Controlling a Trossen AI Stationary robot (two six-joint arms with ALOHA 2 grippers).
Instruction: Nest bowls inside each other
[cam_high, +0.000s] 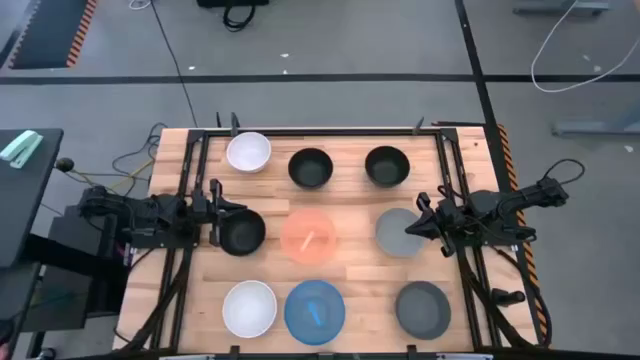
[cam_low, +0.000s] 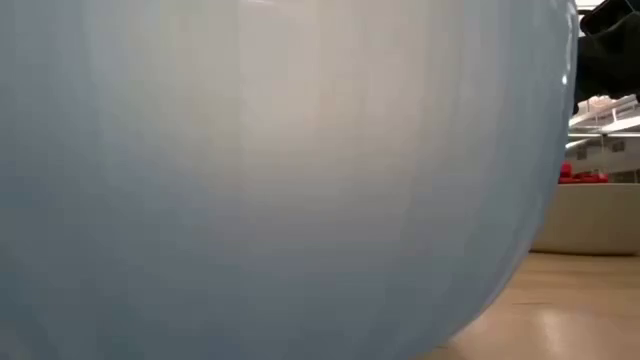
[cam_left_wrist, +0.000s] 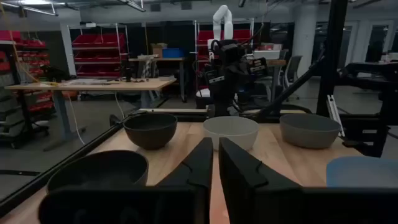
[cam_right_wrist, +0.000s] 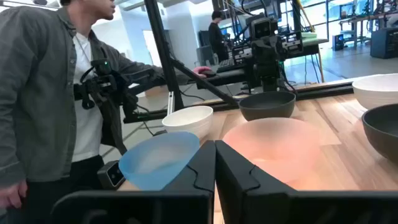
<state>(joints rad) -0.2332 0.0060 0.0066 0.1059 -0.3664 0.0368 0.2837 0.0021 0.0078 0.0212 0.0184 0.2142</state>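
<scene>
Left gripper (cam_high: 218, 212), seemingly shut, hovers beside a black bowl (cam_high: 242, 233).

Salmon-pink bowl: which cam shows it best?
High view: the salmon-pink bowl shows whole at the table's centre, clear of its neighbours. Right wrist view shows its side close up, partly behind that arm's own fingers. The left wrist and low views don't show it; a blue bowl fills the low view.

Wooden table (cam_high: 350, 280) bearing nine bowls (cam_high: 315, 311)
</scene>
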